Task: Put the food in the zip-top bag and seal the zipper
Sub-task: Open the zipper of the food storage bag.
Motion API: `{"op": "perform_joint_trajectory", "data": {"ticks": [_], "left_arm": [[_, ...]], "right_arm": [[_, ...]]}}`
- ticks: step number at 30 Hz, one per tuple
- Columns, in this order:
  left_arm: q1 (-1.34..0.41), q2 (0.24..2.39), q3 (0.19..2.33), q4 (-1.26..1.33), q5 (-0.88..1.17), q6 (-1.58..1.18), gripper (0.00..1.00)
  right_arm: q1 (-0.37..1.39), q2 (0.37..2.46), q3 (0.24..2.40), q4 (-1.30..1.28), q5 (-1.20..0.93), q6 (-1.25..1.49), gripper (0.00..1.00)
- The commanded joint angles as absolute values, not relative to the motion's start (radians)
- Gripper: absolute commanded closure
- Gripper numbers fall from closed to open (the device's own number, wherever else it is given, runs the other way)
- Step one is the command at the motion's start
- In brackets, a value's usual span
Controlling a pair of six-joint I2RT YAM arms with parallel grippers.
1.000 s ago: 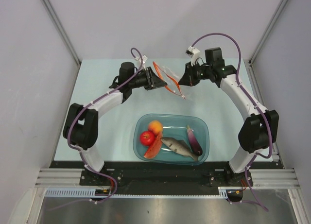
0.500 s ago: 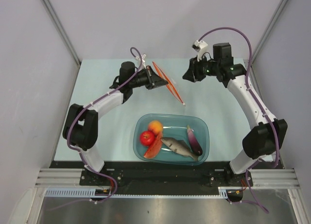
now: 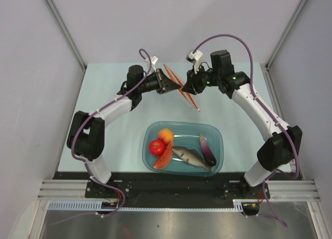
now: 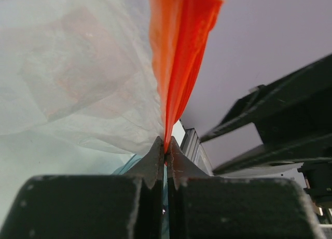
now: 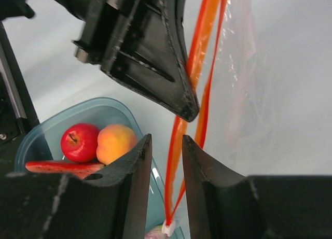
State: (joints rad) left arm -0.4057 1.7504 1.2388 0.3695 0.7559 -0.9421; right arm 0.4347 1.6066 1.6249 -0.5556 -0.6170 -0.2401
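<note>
My left gripper [image 3: 173, 85] [image 4: 166, 145] is shut on the zipper [image 4: 179, 52], the red-orange strip of the clear zip-top bag [image 4: 78, 68]. It holds the bag off the table, edge-on in the top view [image 3: 193, 104]. My right gripper [image 3: 188, 87] [image 5: 166, 140] is open right beside it, and one band of the zipper [image 5: 176, 140] hangs between its fingers. The food lies in a teal tub [image 3: 212, 132]: red apple [image 3: 157, 146] [image 5: 80, 141], orange fruit [image 3: 166, 135] [image 5: 116, 143], wedge slice [image 3: 164, 159], grey fish [image 3: 191, 156], purple eggplant [image 3: 207, 149].
The tub sits at the near middle of the table, below the hanging bag. A white slider [image 5: 167, 228] hangs at the zipper's lower end. Grey walls enclose the table on the left, right and far sides.
My right gripper drew back to the right from the bag, then moved left again to the zipper. The bag now hangs narrower from my left gripper, which has stayed put.
</note>
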Motion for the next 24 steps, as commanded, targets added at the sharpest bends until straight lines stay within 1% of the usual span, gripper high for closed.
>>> {"op": "perform_joint_trajectory", "data": {"ticks": [1, 12, 17, 20, 22, 23, 24], "left_arm": [[-0.413, 1.689, 1.235, 0.425, 0.799, -0.943, 1.00], [-0.413, 1.684, 1.230, 0.439, 0.836, -0.937, 1.00], [-0.413, 1.683, 1.226, 0.443, 0.839, -0.939, 1.00], [-0.413, 1.681, 1.220, 0.454, 0.839, -0.942, 1.00], [-0.413, 1.680, 1.215, 0.465, 0.844, -0.945, 1.00], [-0.413, 1.678, 1.212, 0.465, 0.842, -0.948, 1.00], [-0.413, 1.678, 1.212, 0.466, 0.844, -0.948, 1.00]], "right_arm": [[0.426, 1.620, 1.614, -0.520, -0.606, -0.296, 0.65], [0.425, 1.660, 1.589, -0.506, -0.609, -0.293, 0.62], [0.425, 1.666, 1.582, -0.506, -0.614, -0.284, 0.62], [0.425, 1.664, 1.572, -0.499, -0.621, -0.279, 0.65], [0.422, 1.666, 1.569, -0.495, -0.623, -0.279, 0.69], [0.422, 1.666, 1.569, -0.497, -0.621, -0.281, 0.72], [0.411, 1.666, 1.569, -0.495, -0.626, -0.281, 0.79]]}}
